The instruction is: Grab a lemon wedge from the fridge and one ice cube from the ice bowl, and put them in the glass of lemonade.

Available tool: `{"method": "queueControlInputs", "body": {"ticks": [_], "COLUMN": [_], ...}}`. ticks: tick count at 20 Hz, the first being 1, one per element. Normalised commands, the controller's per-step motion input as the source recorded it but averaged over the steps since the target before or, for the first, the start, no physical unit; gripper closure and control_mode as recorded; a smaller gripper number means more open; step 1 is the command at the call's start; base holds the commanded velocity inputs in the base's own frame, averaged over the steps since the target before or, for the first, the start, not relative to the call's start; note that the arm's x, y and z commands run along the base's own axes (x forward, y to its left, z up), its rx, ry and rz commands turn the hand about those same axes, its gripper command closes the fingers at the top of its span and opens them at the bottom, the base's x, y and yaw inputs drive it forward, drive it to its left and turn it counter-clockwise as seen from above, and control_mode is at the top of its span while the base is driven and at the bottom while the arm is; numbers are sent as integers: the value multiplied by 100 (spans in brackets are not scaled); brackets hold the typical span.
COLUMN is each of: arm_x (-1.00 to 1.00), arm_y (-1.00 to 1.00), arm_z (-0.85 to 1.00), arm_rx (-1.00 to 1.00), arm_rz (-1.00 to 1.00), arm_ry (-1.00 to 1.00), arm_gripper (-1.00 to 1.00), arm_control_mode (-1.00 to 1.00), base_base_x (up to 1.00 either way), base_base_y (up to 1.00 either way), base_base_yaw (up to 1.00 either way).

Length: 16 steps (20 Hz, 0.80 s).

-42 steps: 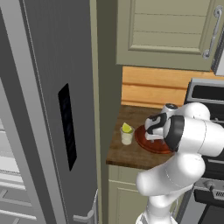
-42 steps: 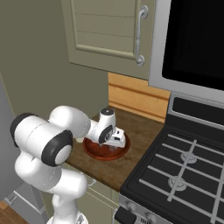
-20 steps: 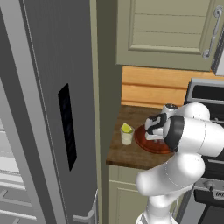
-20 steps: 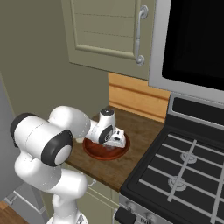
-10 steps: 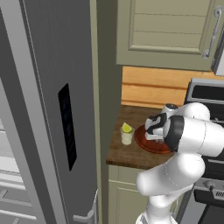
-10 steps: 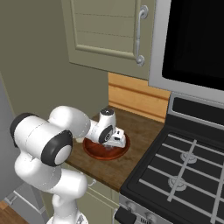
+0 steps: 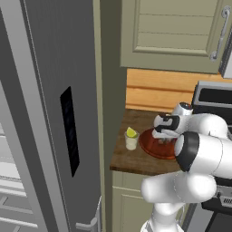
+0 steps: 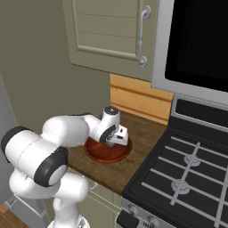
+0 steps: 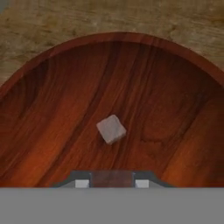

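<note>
Right, gripper (image 9: 108,183) is low over the ice bowl (image 9: 52,87), glossy reddish wood-look, shallow. One ice cube (image 9: 111,129) sits loose on the floor ahead; nothing is pinched between the jaws. Expect light, hard, slick: grip flat faces. Lemon wedge (image 7: 131,132) tops the glass of lemonade (image 7: 131,142).

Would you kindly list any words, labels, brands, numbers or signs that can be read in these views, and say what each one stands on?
There are none to read.
The fridge has a dark panel on its door, which is blank.
The ice bowl, the glass of lemonade and the stove carry no markings.
</note>
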Motion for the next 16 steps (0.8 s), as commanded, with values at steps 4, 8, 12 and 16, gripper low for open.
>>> {"method": "queueControlInputs", "body": {"ticks": [4,8,12,16], "arm_x": [0,0,0,1], "arm_y": [0,11,30,46], "arm_z": [34,40,47,41], "arm_rx": [6,4,5,9], "arm_rz": [0,0,1,7], "arm_ry": [-6,-12,-13,-19], "arm_gripper": [100,100,100,100], "arm_control_mode": [-100,-100,-100,-100], "base_base_x": [0,0,0,0], "base_base_y": [0,0,0,0], "base_base_yaw": [0,0,0,0]}}
